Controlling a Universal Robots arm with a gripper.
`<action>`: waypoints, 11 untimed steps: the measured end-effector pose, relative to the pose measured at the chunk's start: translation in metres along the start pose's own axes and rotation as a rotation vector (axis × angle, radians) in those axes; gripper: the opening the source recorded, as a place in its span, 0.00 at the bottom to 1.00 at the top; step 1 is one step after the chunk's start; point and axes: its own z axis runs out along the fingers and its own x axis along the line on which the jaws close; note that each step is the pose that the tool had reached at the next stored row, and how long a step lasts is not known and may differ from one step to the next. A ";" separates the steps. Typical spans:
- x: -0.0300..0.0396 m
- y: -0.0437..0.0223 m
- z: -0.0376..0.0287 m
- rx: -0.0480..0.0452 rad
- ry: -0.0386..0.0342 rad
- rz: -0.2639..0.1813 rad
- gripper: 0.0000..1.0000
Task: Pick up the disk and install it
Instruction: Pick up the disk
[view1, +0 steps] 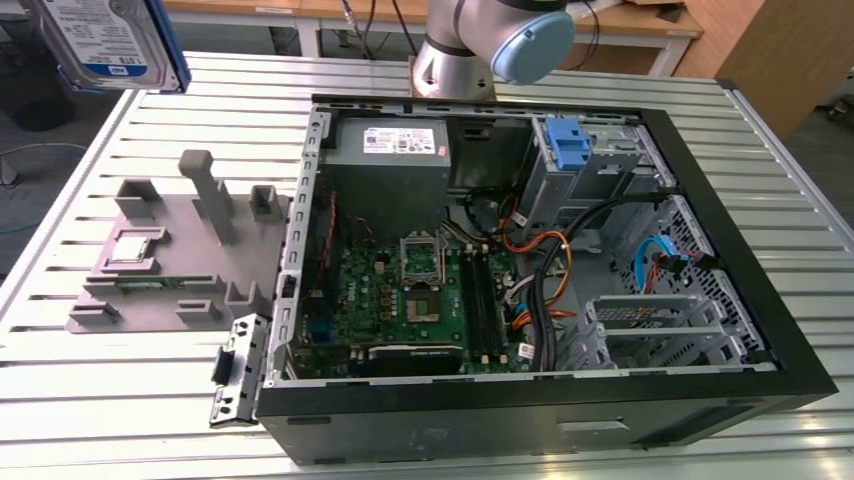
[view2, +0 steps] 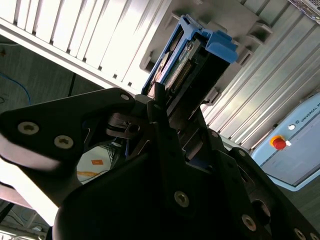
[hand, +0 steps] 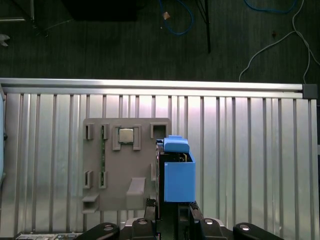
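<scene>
The disk (view1: 107, 42), silver with a white-and-blue label and blue rails, hangs in the air at the exterior view's far left, above the slatted table's corner. In the second wrist view my gripper (view2: 162, 102) is shut on the disk (view2: 190, 52), with the dark fingers (view2: 159, 107) clamped on its lower end. In the first wrist view the disk (hand: 178, 175) stands edge-on above the fingers (hand: 152, 216), over the grey fixture plate (hand: 125, 165).
An open computer case (view1: 747, 300) lies on the table (view1: 134, 400), with a blue bracket (view1: 567, 140) in its drive bay and a grey power supply (view1: 394, 150). The grey fixture plate (view1: 174, 250) lies beside the case. The arm's base (view1: 461, 60) stands behind.
</scene>
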 end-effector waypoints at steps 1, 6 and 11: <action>0.0000 -0.0004 0.0000 0.0000 0.0000 0.000 0.35; 0.0000 -0.0038 -0.0001 0.0000 0.0000 0.000 0.35; 0.0000 -0.0116 -0.0003 0.0001 -0.0001 0.000 0.35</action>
